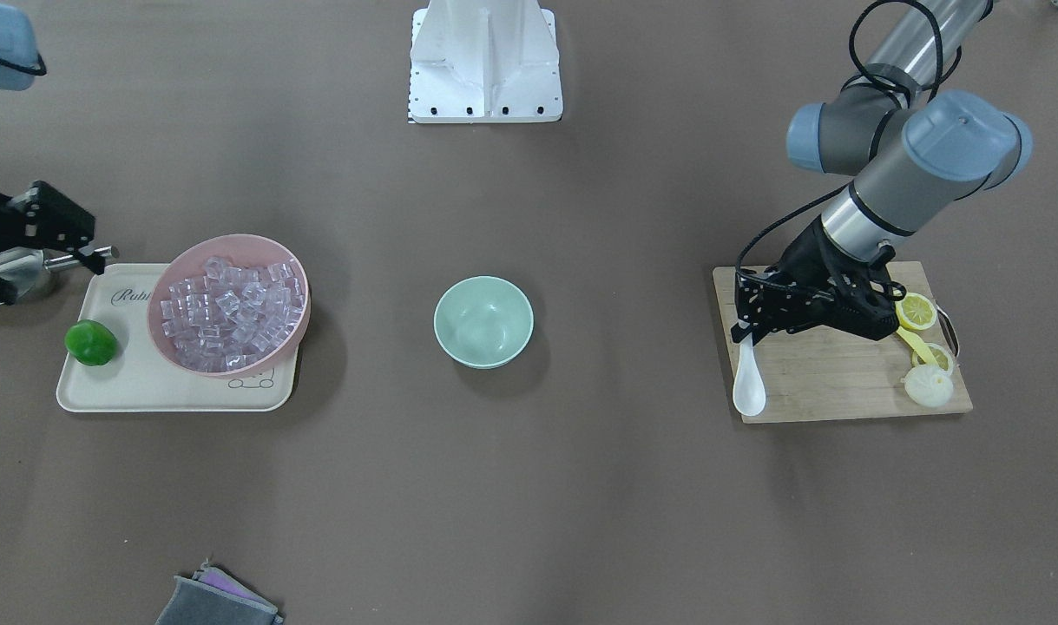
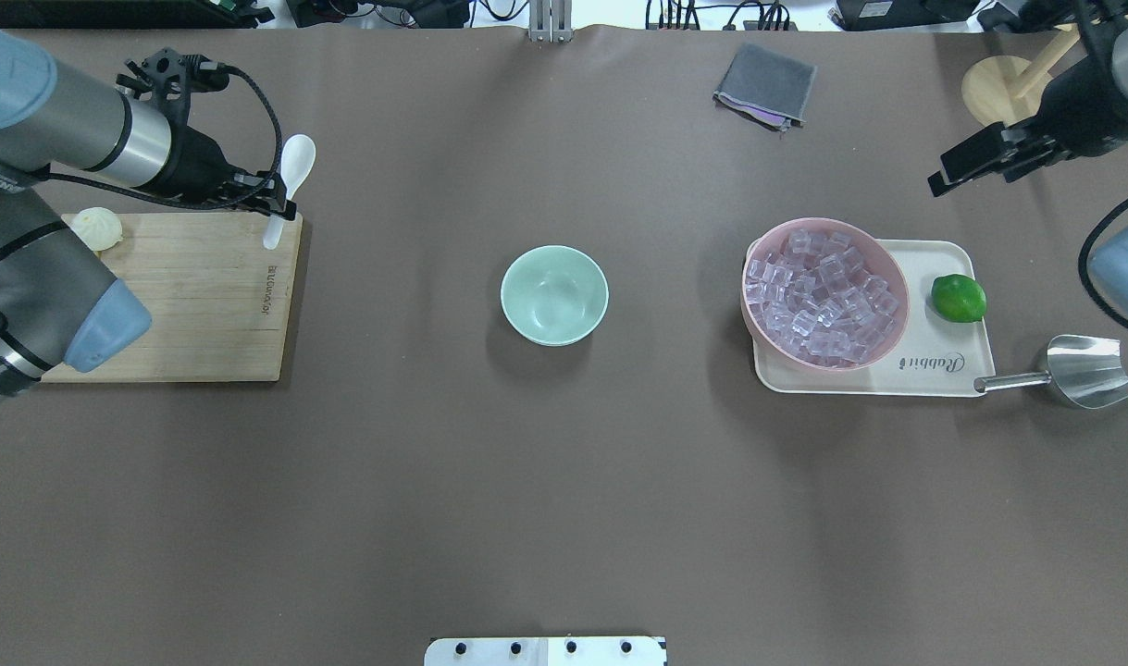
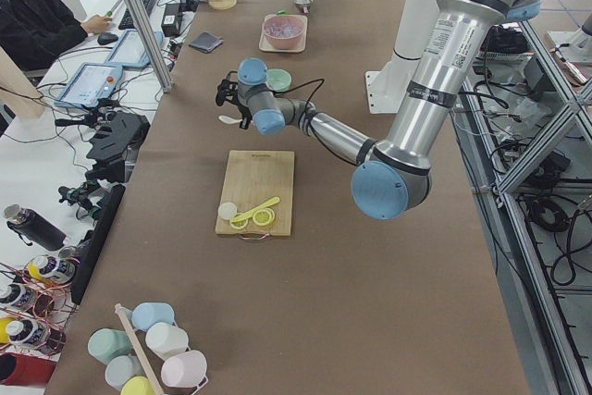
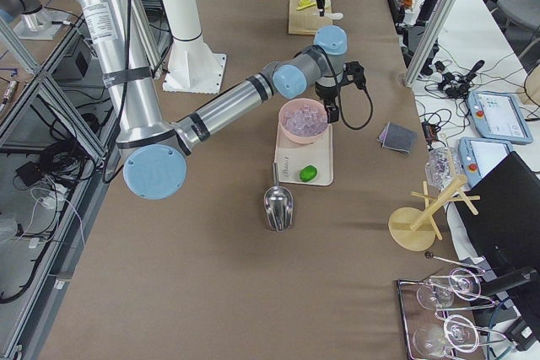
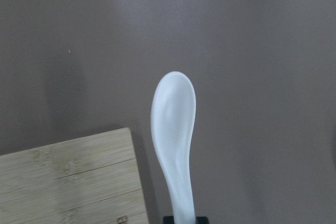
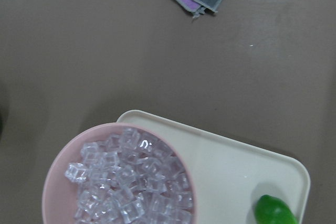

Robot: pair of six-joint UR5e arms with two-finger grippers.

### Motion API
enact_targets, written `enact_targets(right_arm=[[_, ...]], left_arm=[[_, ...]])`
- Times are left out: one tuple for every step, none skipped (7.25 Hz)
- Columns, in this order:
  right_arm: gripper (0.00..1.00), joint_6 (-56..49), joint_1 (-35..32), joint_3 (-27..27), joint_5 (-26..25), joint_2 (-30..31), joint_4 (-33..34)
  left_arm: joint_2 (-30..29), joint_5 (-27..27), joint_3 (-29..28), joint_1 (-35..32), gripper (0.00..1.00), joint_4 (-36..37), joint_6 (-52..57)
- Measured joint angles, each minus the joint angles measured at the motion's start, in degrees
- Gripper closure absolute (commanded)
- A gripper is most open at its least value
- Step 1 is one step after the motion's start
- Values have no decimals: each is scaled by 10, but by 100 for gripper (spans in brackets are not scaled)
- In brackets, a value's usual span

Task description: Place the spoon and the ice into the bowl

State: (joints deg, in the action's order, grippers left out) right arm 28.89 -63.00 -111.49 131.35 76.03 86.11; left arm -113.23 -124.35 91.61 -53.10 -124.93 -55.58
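Spoon is in my left hand, which is clamped on the handle tip. The scoop sticks out past the cutting board corner, which should keep my fingers clear at release. Bowl sits empty in the middle of the counter. Ice is piled in the pink bowl. Right hand hangs near it; it's fully open.

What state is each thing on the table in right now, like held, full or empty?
spoon, held by its handle, scoop past the cutting board's edge.
left gripper, shut on the spoon.
right gripper, open, holding nothing.
bowl, upright and empty.
ice, piled in the pink bowl.
pink bowl, full of ice, on the tray.
steel scoop, empty, lying beside the tray.
lime, whole, on the tray.
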Motion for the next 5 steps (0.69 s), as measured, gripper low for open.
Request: enact_targets(right_arm=[[1,14,46,-13,-35,12,-27],[1,23,85,-10,-73,32,-86],[2,29,114,8,-96,45,-154],[3,31,132,33,-110,47,-216],[4,28,143,63,-119,41,-271]], left_arm=[[-11,4,0,2,100,3,-20],[-15,11,0,3,100,4,-28],[-17,16,0,4,100,4,-32],[-17,19,-1,5,100,4,-33],[-17,21,-4,6,100,4,-33]])
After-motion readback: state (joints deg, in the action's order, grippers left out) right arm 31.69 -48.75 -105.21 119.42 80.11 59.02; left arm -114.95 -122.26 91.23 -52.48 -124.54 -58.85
